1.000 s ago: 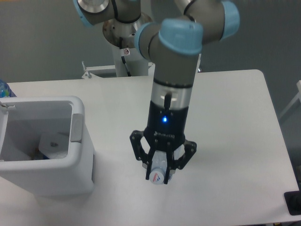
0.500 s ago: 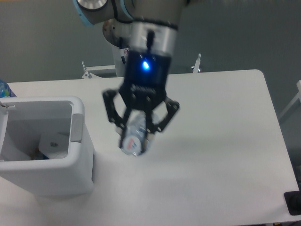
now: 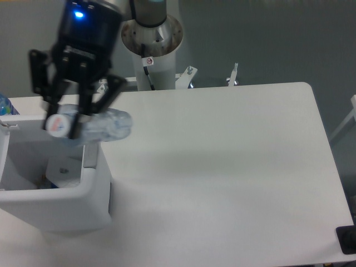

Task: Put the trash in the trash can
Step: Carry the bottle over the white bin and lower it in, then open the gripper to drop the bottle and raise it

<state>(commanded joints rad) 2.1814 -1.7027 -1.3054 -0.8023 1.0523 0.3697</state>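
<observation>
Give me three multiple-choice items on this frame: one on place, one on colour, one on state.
1. Where is the bottle?
A. Lying on the table
B. Held in the air over the trash can's right rim
C. Standing on the floor

2. What colour is the trash can?
A. White
B. Black
C. Green

3. What is the gripper doing?
A. Open, holding nothing
B. Out of view
C. Closed on the bottle

Answers:
1. B: the bottle lies sideways in the air, cap end over the bin's opening and its other end past the right rim of the trash can.
2. A: the can's walls and thick rim are white, with a grey tab on the right wall.
3. C: the gripper has its black fingers on either side of the bottle near the cap.
</observation>
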